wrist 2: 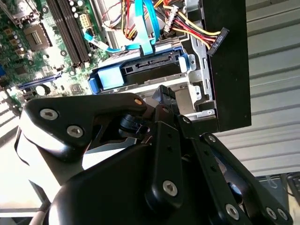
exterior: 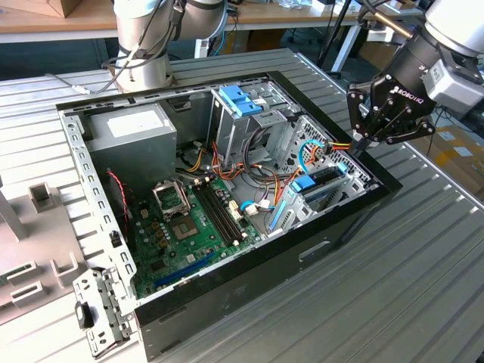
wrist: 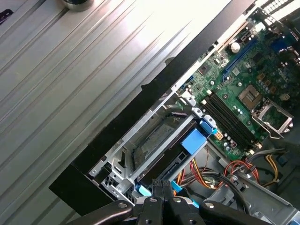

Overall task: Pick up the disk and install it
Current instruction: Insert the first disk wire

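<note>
The tool (exterior: 365, 141) hung over the corner of the open computer case (exterior: 355, 215) nearest the exterior view's right, its fingers (wrist 2: 165, 96) drawn together with nothing between them, tips pointing down at the drive bay. That pose suited pressing rather than carrying. Just below lay the disk (wrist: 173, 154), its dark body in the light blue carrier, resting in the metal bay (wrist: 140, 145) at the case's front wall, so it seemed seated or nearly so. Its connector end faced up, where the blue data cable (wrist 2: 145, 28) and the coloured power wires (wrist 2: 192, 30) could reach it. Further in sat the green motherboard (exterior: 189, 227). The case itself stood on the ribbed metal bench (exterior: 423, 287).
</note>
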Robot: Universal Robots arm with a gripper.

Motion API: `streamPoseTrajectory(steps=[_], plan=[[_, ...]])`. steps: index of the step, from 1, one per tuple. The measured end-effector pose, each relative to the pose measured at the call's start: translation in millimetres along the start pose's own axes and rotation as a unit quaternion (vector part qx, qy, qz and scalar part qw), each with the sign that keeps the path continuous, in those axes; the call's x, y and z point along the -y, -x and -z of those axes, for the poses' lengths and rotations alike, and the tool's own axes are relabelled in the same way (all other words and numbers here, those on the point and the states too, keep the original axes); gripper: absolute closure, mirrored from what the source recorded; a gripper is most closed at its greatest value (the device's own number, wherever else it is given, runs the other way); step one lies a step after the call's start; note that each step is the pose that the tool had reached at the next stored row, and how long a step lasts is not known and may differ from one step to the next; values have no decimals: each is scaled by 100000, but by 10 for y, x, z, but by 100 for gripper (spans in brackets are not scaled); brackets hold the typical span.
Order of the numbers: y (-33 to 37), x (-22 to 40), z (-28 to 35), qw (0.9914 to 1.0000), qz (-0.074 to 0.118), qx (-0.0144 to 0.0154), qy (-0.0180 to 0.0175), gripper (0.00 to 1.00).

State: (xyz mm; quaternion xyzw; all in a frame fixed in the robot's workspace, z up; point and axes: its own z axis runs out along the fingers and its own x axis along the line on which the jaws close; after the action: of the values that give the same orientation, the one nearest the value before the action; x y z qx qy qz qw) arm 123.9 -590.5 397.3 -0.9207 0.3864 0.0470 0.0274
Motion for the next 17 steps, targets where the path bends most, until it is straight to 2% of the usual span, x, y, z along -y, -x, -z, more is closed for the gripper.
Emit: streamPoseTrajectory(steps=[7,13,17], plan=[[0,0,0,99968,2522,35,274,89],[0,0,-1,99885,4768,65,516,89],[0,0,0,99870,5066,70,551,89]])
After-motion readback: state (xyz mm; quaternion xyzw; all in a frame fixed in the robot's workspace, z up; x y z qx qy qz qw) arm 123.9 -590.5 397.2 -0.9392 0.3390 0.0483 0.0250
